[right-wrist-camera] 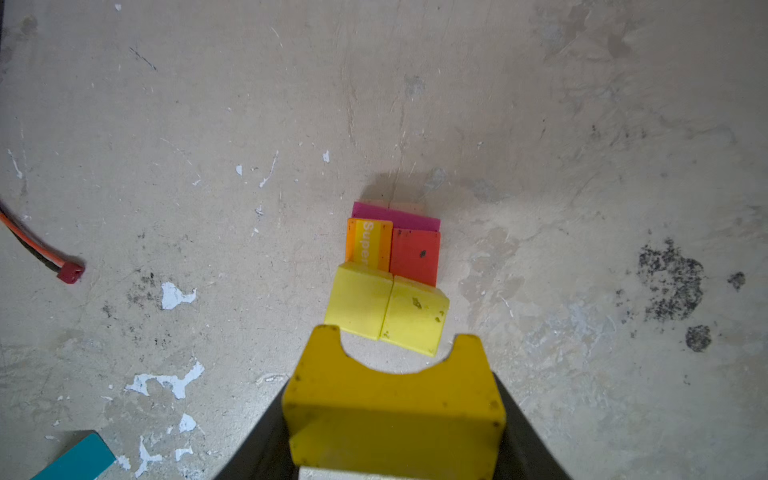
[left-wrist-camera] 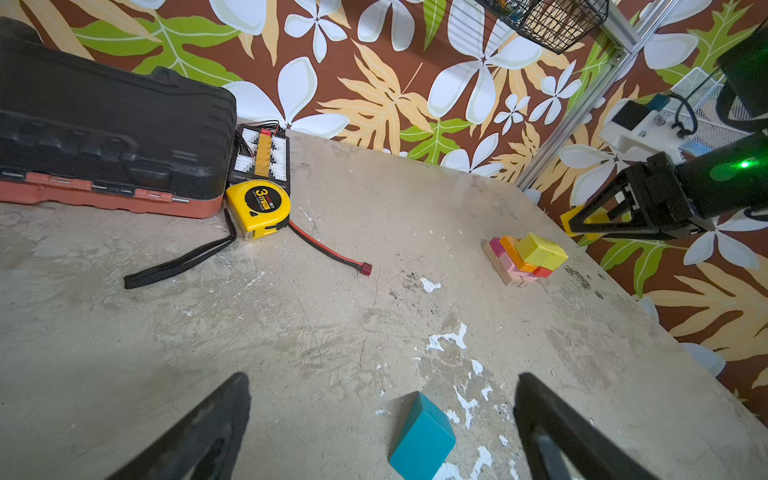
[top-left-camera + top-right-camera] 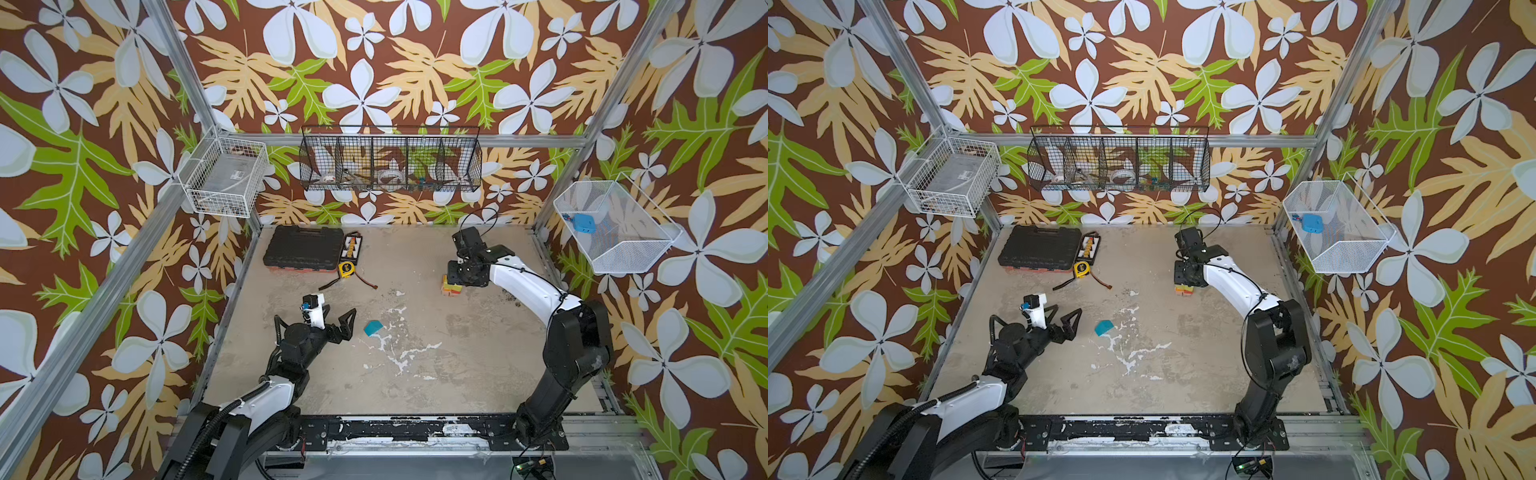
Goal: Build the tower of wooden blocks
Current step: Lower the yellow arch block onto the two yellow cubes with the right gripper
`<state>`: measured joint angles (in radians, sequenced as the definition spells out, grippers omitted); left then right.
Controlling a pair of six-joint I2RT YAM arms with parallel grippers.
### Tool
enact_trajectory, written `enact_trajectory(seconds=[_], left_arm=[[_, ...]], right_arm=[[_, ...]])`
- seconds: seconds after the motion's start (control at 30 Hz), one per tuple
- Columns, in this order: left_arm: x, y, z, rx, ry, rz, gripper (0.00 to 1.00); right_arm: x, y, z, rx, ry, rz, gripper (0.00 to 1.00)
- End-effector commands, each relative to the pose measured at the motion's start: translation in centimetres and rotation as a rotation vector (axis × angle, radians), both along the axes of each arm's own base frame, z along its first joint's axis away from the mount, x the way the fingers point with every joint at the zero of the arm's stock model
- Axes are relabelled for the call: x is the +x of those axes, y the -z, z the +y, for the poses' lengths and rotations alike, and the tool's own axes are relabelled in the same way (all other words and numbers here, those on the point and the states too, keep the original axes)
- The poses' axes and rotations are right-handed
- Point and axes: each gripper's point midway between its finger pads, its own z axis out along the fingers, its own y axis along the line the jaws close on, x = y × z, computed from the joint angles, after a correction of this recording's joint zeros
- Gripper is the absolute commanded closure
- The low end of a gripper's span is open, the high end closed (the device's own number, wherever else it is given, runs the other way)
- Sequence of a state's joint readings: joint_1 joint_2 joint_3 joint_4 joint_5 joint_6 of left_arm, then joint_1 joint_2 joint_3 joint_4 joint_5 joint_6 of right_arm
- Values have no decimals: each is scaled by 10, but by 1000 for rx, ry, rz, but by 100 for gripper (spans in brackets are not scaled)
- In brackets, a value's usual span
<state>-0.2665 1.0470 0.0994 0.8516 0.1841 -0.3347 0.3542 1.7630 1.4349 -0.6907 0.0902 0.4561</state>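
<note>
Take the tower (image 3: 451, 287) as your reference point. It stands on the surface (image 3: 415, 374) with a tan plank at the base and pink, magenta, orange and red blocks above. Two yellow-green blocks (image 1: 386, 309) sit side by side on top, set toward one end, so the stack is stepped.

The right tool (image 2: 582, 223) hangs above the tower, clamped on a yellow arch block (image 1: 395, 415) with the cut-out facing away from the wrist. In the left wrist view a clear gap separates this block from the tower top.

The left tool (image 3: 334, 318) sits well to the front left of the tower, jaws spread wide and holding nothing. The teal block (image 3: 374, 327) lies on the surface just beside that tool, in line with the open jaws and untouched.

In both top views the right edge of the surface and the rear wall are well clear of the tower, so room is not tight there. The stretch between the tower and the teal block is bare. Far to the left of the tower, along the rear wall, lie the black tool case (image 3: 299, 249), a connector board (image 3: 351, 245), the yellow tape measure (image 3: 345, 269) and a red-and-black cable (image 3: 365, 281).
</note>
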Motion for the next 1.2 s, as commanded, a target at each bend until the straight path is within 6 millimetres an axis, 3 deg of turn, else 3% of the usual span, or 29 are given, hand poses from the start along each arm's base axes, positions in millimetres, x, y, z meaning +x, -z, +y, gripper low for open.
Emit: enact_trajectory(seconds=[0.0,0.43,1.17], left_arm=[[3,-10,-1,3,-1,-39,0],[3,-10,0,3,-2,-40,0],[3,-9,-1,2,0,-35,0]], right_arm=[[3,3,1,6,6,-9,77],[9,20,3,36,90,27,74],[9,22,4,97,210,34,70]])
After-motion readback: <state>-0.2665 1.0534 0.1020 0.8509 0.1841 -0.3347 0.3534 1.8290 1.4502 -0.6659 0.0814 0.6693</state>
